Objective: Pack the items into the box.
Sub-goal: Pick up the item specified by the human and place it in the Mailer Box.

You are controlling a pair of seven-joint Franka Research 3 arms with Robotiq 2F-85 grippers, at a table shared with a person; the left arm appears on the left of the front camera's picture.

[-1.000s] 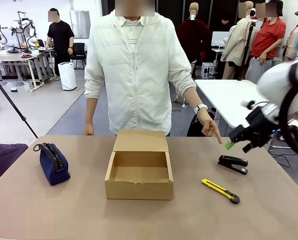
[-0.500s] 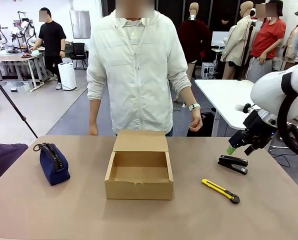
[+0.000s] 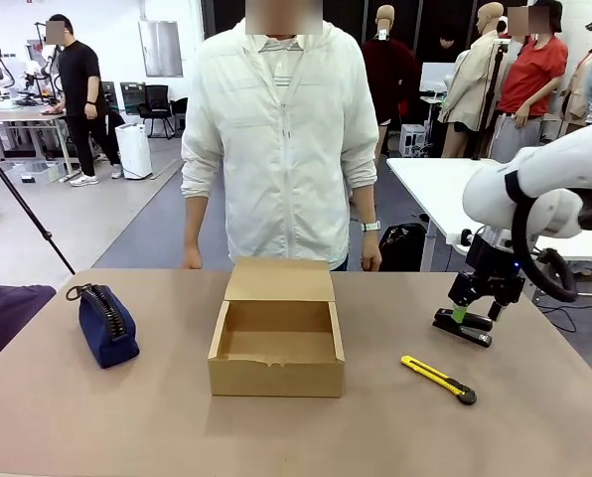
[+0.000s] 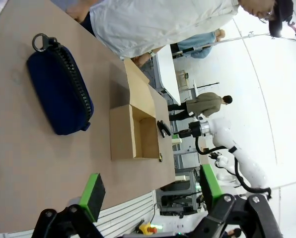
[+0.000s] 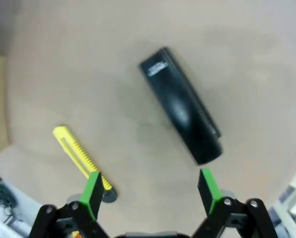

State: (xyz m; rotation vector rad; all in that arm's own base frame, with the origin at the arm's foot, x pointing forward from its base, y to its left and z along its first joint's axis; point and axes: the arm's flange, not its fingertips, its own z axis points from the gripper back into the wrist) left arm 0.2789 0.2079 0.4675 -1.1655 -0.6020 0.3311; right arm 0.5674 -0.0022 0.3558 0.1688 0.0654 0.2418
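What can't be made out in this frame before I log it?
- White print on the black stapler: blurred, right wrist view.
- One end of the utility knife: partly behind a finger of the right gripper, same view.
- Floor of the box near its front wall: hidden by that wall, front view.
- Part of the black stapler: covered by the right gripper, front view.

The left gripper (image 4: 150, 192) hangs over the table (image 4: 29, 163), its green pads (image 4: 92, 195) spread wide with nothing between them. The navy pouch (image 4: 58, 91) lies toward ten o'clock. The open box (image 4: 133, 131) sits near centre, with the slim black object (image 4: 163, 129) just beyond it at three o'clock. A person's white jacket (image 4: 163, 20) spans twelve o'clock.
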